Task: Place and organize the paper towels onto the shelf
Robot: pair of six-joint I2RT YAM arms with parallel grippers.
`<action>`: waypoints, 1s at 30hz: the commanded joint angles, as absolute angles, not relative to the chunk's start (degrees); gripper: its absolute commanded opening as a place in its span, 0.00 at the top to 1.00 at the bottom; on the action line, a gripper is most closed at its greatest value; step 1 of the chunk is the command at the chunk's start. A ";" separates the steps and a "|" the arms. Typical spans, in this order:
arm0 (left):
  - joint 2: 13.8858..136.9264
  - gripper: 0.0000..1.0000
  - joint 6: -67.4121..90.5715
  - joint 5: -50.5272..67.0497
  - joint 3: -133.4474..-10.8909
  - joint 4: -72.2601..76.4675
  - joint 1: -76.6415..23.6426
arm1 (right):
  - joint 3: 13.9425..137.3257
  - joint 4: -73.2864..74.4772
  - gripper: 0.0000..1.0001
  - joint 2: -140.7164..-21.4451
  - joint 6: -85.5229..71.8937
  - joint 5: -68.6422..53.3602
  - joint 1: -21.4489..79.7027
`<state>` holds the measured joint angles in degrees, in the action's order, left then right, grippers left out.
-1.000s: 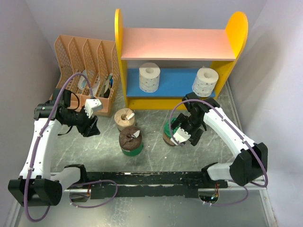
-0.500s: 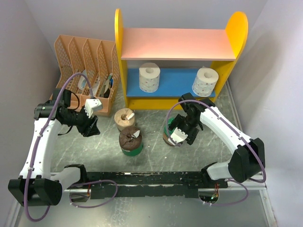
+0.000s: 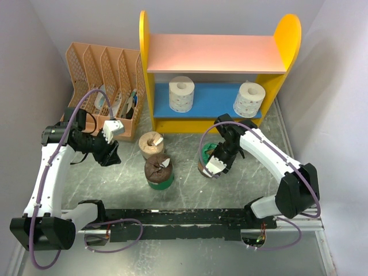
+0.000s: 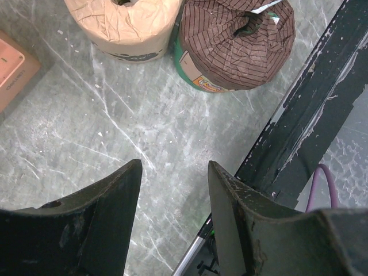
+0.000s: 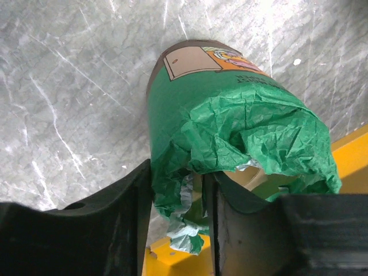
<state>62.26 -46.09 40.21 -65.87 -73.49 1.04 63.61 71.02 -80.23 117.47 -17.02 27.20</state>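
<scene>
Two white paper towels stand on the blue lower board of the shelf. On the table in front stand a tan roll and a brown roll with a green base. My right gripper is shut on the wall of a green-wrapped roll; one finger is outside it and the other is in its core. My left gripper hangs open and empty left of the tan and brown rolls.
A peach slotted file organizer stands left of the shelf, behind my left arm. The black base rail runs along the near edge. The shelf's yellow foot is close behind the held roll.
My right gripper slid left over the green-wrapped roll and its jaws closed on the roll's wall. The left arm stayed put.
</scene>
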 commanded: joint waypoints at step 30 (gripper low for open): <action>61.07 0.40 -48.09 38.79 -63.92 -71.81 1.27 | 74.34 79.17 1.00 -81.32 146.03 -19.32 30.41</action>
<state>60.86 -46.54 38.54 -63.07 -72.25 1.04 68.40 75.70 -83.33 117.45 -15.27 29.93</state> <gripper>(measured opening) 0.599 0.254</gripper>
